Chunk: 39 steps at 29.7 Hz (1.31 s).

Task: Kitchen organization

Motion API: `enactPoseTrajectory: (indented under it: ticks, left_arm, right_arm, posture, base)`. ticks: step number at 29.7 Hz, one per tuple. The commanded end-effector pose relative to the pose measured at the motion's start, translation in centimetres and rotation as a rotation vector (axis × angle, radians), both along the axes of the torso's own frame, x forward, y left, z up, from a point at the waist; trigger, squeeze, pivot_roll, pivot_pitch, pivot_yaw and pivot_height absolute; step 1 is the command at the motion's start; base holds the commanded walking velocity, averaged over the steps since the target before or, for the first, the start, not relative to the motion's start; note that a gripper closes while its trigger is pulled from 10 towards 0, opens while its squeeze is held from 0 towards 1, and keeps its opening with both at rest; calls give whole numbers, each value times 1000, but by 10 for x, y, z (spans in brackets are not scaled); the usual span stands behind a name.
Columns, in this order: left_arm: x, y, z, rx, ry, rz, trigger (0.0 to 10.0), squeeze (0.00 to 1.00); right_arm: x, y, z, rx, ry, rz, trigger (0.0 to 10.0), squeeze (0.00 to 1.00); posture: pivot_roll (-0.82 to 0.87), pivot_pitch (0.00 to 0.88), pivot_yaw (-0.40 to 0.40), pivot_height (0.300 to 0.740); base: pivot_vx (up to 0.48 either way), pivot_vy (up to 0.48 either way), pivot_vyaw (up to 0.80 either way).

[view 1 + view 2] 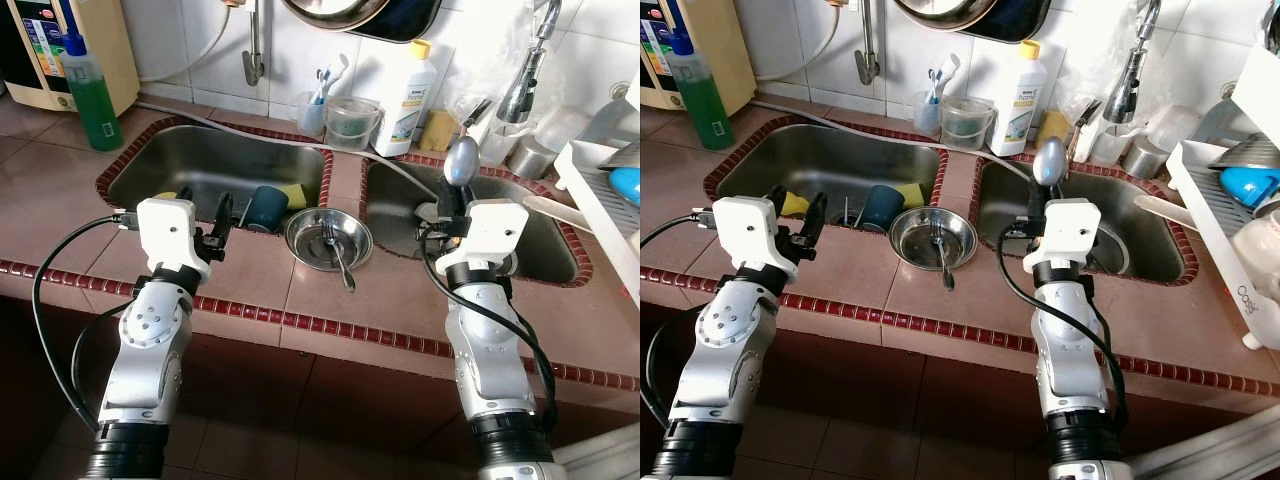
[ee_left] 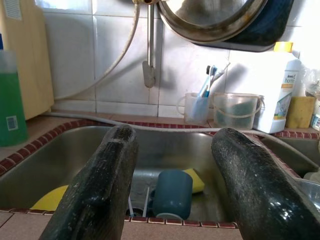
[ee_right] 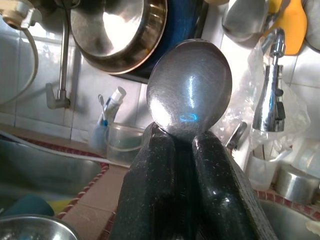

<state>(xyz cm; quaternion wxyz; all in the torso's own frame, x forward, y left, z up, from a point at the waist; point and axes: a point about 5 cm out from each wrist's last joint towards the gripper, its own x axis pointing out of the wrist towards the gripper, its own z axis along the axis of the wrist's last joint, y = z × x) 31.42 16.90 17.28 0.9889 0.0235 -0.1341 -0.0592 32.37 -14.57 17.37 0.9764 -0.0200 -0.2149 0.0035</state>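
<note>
One spoon (image 3: 190,90) is pinched upright in the right gripper (image 1: 447,205); keep it clamped and carry it, probably, to the dish rack (image 1: 1210,190) on its right.

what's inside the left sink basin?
In the left sink: a dark blue cup on its side, a yellow sponge behind it, another yellow item near the front wall. The left gripper hides part of the floor.

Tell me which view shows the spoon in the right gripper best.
The right wrist view: the spoon bowl looms large, gripped just below it between the right gripper fingers. Both eye views show it small and upright over the right sink. The left wrist view faces the left sink.
</note>
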Motion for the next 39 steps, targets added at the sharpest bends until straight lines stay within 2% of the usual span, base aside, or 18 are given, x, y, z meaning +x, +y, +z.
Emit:
enactPoseTrajectory:
  ticks: [1,8,15,39]
  left_arm:
    - [0,-6,8,8,-28,-27,10000,0]
    - [0,-10,10,12,-28,-42,10000,0]
    - [0,-11,11,9,-29,-50,10000,0]
    - [0,-11,14,-17,-37,-32,10000,0]
  right_arm:
    - [2,-3,6,-13,-24,-8,10000,0]
    - [2,1,6,-33,-24,2,10000,0]
    - [2,2,5,-38,-21,4,10000,0]
    - [5,6,6,-56,-16,34,10000,0]
  posture:
    - [-126,0,-78,732]
    - [-128,0,-78,732]
    - [-128,0,-81,732]
    - [-118,0,-104,732]
  base:
    - [0,0,0]
    - [0,0,0]
    - [251,0,0]
    - [350,0,0]
